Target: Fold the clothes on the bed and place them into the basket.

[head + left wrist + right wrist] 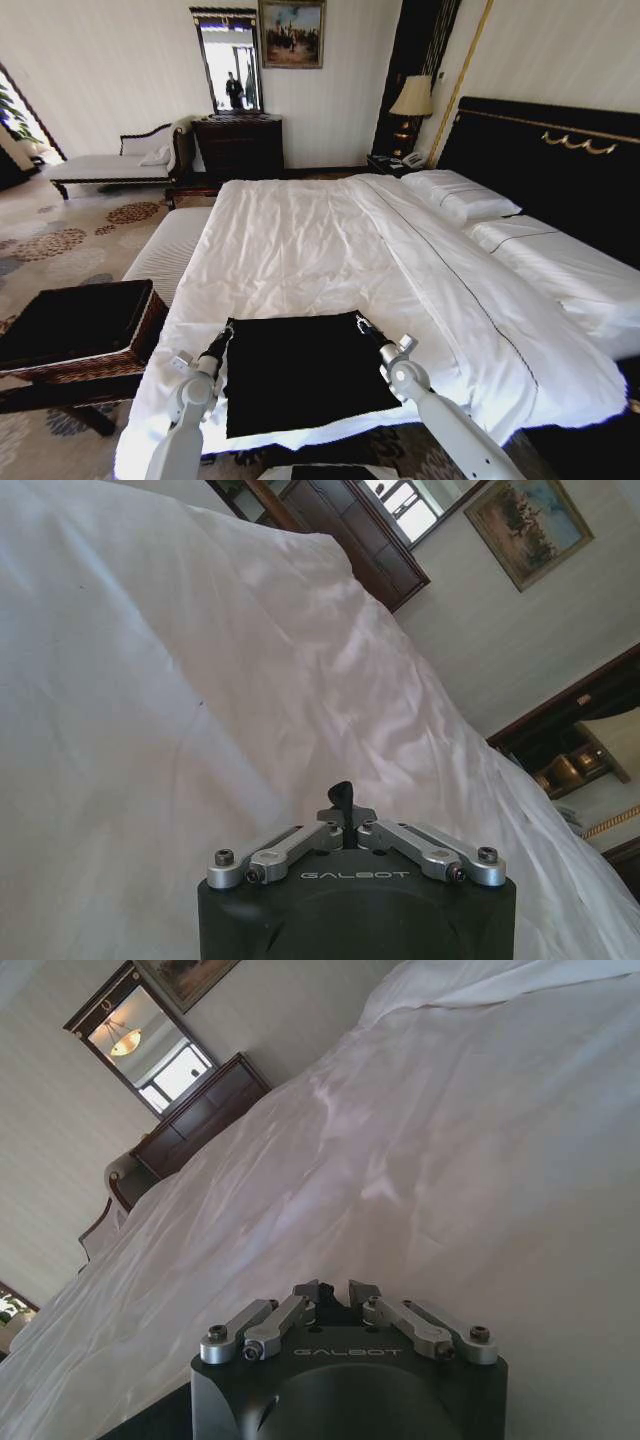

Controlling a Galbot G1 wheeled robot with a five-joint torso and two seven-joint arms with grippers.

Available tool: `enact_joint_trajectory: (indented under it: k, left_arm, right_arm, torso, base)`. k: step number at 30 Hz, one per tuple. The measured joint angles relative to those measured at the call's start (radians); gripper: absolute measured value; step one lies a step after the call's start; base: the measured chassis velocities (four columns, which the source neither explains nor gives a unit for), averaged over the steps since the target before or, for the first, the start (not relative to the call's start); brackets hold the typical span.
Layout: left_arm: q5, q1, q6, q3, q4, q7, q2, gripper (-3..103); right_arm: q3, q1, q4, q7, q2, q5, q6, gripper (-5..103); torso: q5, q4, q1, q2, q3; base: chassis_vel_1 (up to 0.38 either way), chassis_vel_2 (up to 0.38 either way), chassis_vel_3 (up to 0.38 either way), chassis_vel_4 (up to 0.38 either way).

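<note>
The clothes are one black shirt (300,375), lying flat as a rough rectangle on the bed (300,240) near its front edge. My left gripper (226,335) sits at the shirt's far left corner and my right gripper (362,323) at its far right corner. In the left wrist view the left gripper (342,810) is shut, with a tuft of black cloth (342,792) sticking up between the tips. The right gripper (335,1295) is still closing, over white sheet. The basket (150,320), brown wicker with black lining, stands on a dark wooden bench left of the bed.
A narrow white bench (170,250) runs along the bed's left side behind the basket. Pillows (460,195) and the black headboard (540,160) are at the right. A dark dresser (238,145) and a chaise (110,165) stand against the far wall.
</note>
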Motion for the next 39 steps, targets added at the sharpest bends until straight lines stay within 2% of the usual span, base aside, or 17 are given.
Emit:
enact_joint_trajectory:
  k: [2,3,5,14,21,24,25,26,27,30,33,36,39]
  left_arm:
    - [0.001,0.001,0.000,0.000,0.001,0.000,0.000,1]
    - [0.001,0.001,0.000,0.000,0.001,0.000,0.000,1]
    - [0.002,0.002,0.000,0.001,0.002,0.000,0.000,1]
    - [0.006,0.007,-0.003,0.001,0.007,0.003,-0.002,1]
    - [0.014,0.010,-0.005,0.010,0.010,0.004,-0.004,1]
    - [0.018,0.009,-0.005,0.014,0.010,0.004,-0.007,1]
    - [0.018,0.009,-0.005,0.014,0.010,0.004,-0.007,1]
    - [0.018,0.009,-0.005,0.013,0.010,0.005,-0.006,1]
    - [0.017,0.008,-0.005,0.011,0.011,0.005,-0.005,1]
    - [0.014,0.006,-0.005,0.004,0.015,0.005,0.000,1]
    - [0.005,0.004,-0.005,-0.008,0.019,0.005,0.009,1]
    - [0.001,0.004,-0.005,-0.010,0.020,0.006,0.011,1]
    - [0.002,0.004,-0.005,-0.010,0.020,0.006,0.010,1]
  right_arm:
    - [0.002,0.001,-0.006,0.004,0.005,0.005,0.030,12]
    - [0.002,0.001,-0.006,0.004,0.005,0.005,0.030,12]
    - [0.004,0.001,-0.007,0.007,0.012,0.015,0.050,3]
    - [0.013,0.001,-0.015,0.018,0.029,0.019,0.100,2]
    - [0.004,-0.018,-0.008,0.005,0.024,-0.041,0.100,-2]
    - [0.001,-0.019,-0.008,0.007,0.031,-0.053,0.098,14]
    - [0.001,-0.019,-0.008,0.007,0.031,-0.053,0.098,14]
    - [0.004,-0.017,-0.008,0.008,0.033,-0.051,0.098,19]
    - [0.010,-0.016,-0.006,0.009,0.034,-0.041,0.099,25]
    - [0.022,-0.011,-0.002,0.009,0.036,-0.003,0.106,30]
    - [0.029,-0.006,0.001,0.006,0.037,0.057,0.124,46]
    - [0.030,-0.006,0.007,0.004,0.038,0.093,0.129,51]
    - [0.023,-0.008,0.007,0.006,0.035,0.111,0.110,68]
  torso:
    - [0.0000,0.0000,0.000,0.000,0.000]
    - [0.0000,0.0000,0.000,0.000,0.000]
    - [0.0000,0.0000,0.000,0.000,0.000]
    - [0.0000,0.0001,0.000,0.000,0.000]
    - [0.0000,0.0000,0.000,0.000,0.000]
    - [0.0000,0.0000,0.000,0.000,0.000]
    - [0.0000,0.0000,0.000,0.000,0.000]
    - [0.0000,0.0001,0.000,0.000,0.000]
    - [0.0000,0.0000,0.000,0.000,0.000]
    - [-0.0002,-0.0001,0.000,0.000,0.000]
    - [-0.0001,-0.0001,0.000,0.000,0.000]
    - [-0.0001,-0.0001,0.000,0.000,0.000]
    - [-0.0001,-0.0001,0.000,0.000,0.000]
  base:
    - [0.000,0.000,0.000,0.000]
    - [0.000,0.000,0.000,0.000]
    - [0.000,0.000,0.000,0.000]
    - [0.000,0.000,0.000,0.000]
    - [0.000,0.000,0.000,0.000]
    - [0.000,0.000,0.000,0.000]
    - [0.000,0.000,0.000,0.000]
    - [0.000,0.000,0.000,0.000]
    - [0.000,0.000,0.000,0.000]
    - [0.000,0.000,0.000,0.000]
    - [0.000,0.000,0.000,0.000]
    - [0.000,0.000,0.000,0.000]
    - [0.000,0.000,0.000,0.000]
